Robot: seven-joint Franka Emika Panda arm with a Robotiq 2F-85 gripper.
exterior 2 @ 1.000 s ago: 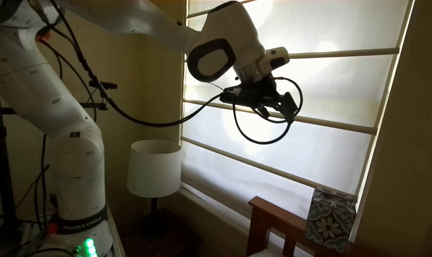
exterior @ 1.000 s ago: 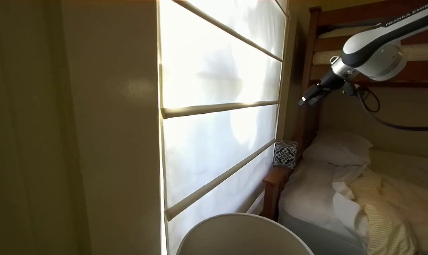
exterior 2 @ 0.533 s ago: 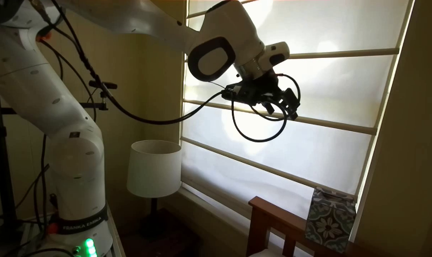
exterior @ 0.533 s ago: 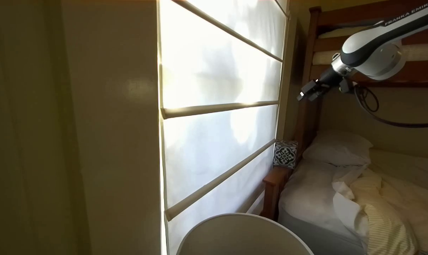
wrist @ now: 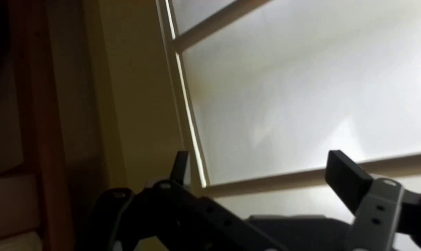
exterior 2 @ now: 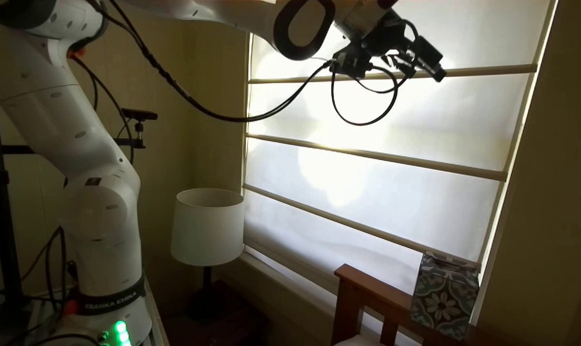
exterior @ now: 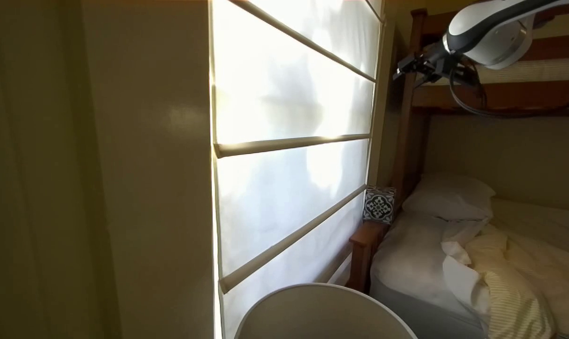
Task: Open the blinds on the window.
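The cream-white blinds [exterior 2: 463, 120] hang lowered over the window in both exterior views [exterior: 275, 188], with thin horizontal ribs and daylight glowing through. The window's glass is hidden behind them; a pale sill [exterior 2: 290, 281] shows below. My gripper [exterior 2: 422, 72] is raised in front of an upper rib, and near the bunk bed post in an exterior view [exterior: 406, 79]. In the wrist view the gripper [wrist: 260, 164] is open with nothing between its fingers. The blinds [wrist: 283, 87] fill the background there, with a rib and the side edge behind the fingers. Contact with the blinds does not show.
A white lampshade [exterior 2: 207, 230] stands near the arm's base and the blinds. The wooden bunk bed [exterior: 411, 103] and white bedding [exterior: 444, 197] are beside the window. A patterned box [exterior 2: 444, 298] stands by the blinds' lower corner. Cables [exterior 2: 213, 115] hang from the arm.
My arm and gripper have moved clearly upward, from near a lower rib to an upper one, and the gripper has tilted more toward horizontal. The blinds have not changed.
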